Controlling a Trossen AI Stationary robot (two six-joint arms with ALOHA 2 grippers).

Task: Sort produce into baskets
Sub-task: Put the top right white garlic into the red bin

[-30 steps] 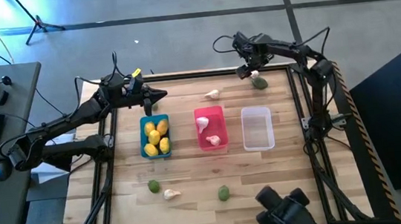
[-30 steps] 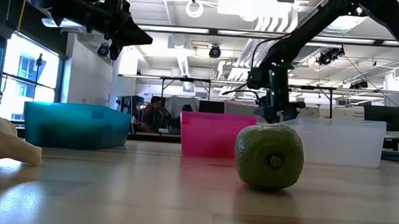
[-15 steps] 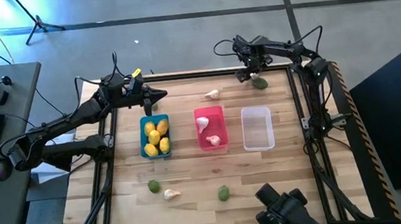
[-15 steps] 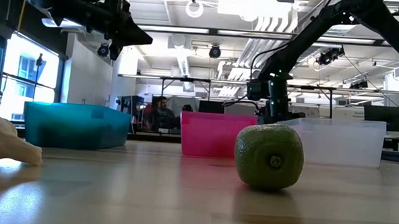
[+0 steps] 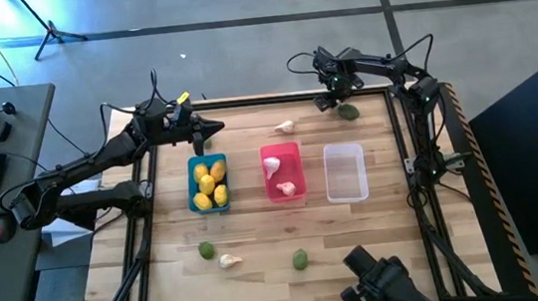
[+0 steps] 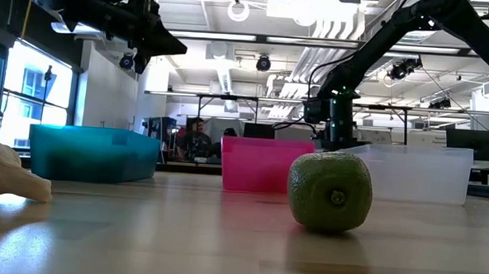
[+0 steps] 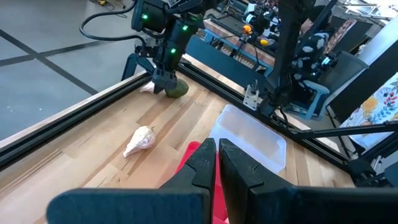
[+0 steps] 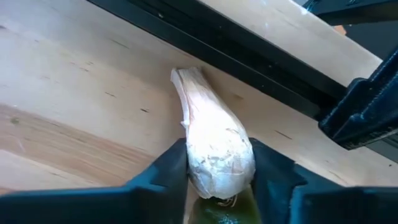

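My right gripper [image 5: 328, 101] is low at the table's far right corner, shut on a white garlic bulb [image 8: 214, 143]. A green fruit [image 5: 348, 112] lies right beside it. My left gripper [image 5: 215, 128] is shut and empty, raised above the far end of the blue basket [image 5: 192, 184], which holds yellow lemons. The pink basket [image 5: 280, 151] holds two garlic bulbs. The translucent white basket [image 5: 347, 197] holds nothing. Another garlic bulb [image 5: 284, 126] lies on the table at the far side. Two green fruits [image 5: 205, 249] [image 5: 300, 258] and a garlic bulb [image 5: 230, 261] lie near the front. My right gripper pinches the garlic bulb's fat end [image 8: 217, 171] between its two fingers [image 8: 171, 168]. The fingers come from above, pointing down. The bulb's pointed end [image 8: 183, 78] sticks out toward the black far rail. The bulb rests on the wood and is not lifted yet.
A black frame rail [image 5: 274, 98] runs along the table's far edge, close behind my right gripper. In the low view a green fruit [image 6: 330, 190] and a garlic bulb [image 6: 7, 180] lie close in front. A black device [image 5: 383, 284] sits at the near edge.
My right gripper has gone down a little at the far right corner, onto the garlic bulb beside the green fruit. In the high view the bulb showed beside the gripper a second ago and is now covered by it.
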